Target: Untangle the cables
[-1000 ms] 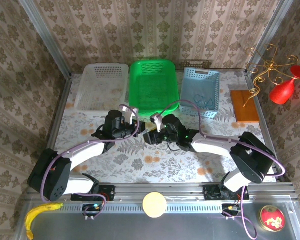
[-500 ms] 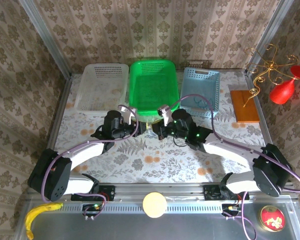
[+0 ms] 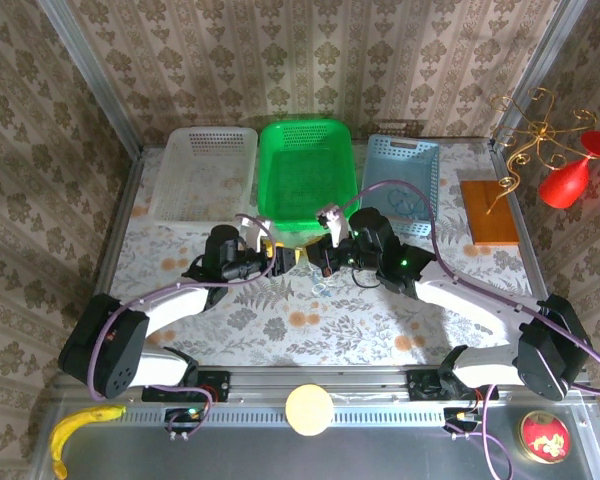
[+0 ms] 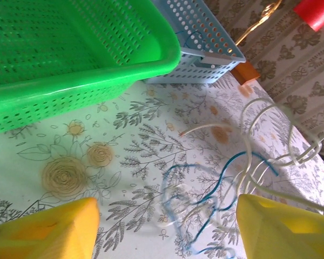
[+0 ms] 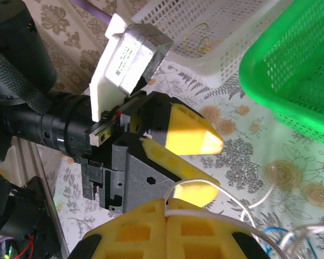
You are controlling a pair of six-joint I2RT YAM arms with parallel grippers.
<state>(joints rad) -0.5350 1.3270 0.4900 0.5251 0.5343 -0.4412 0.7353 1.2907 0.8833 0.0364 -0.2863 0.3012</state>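
Observation:
The cables lie in a small tangle on the flowered tablecloth, in front of the green basket. In the left wrist view a blue cable and a cream cable loop over each other on the cloth. My left gripper hovers over them, its yellow fingers wide apart, open, with nothing between them. My right gripper is shut on the cream cable, which runs off to the right toward the blue loops. The two grippers face each other closely, the left gripper just left of the right gripper.
Three baskets stand in a row at the back: white, green, and light blue with a cord inside. A wooden block with a gold wire stand and a red glass are at the far right.
My left gripper has opened. My right gripper has closed on the cream cable and its arm has swung up and away toward the baskets.

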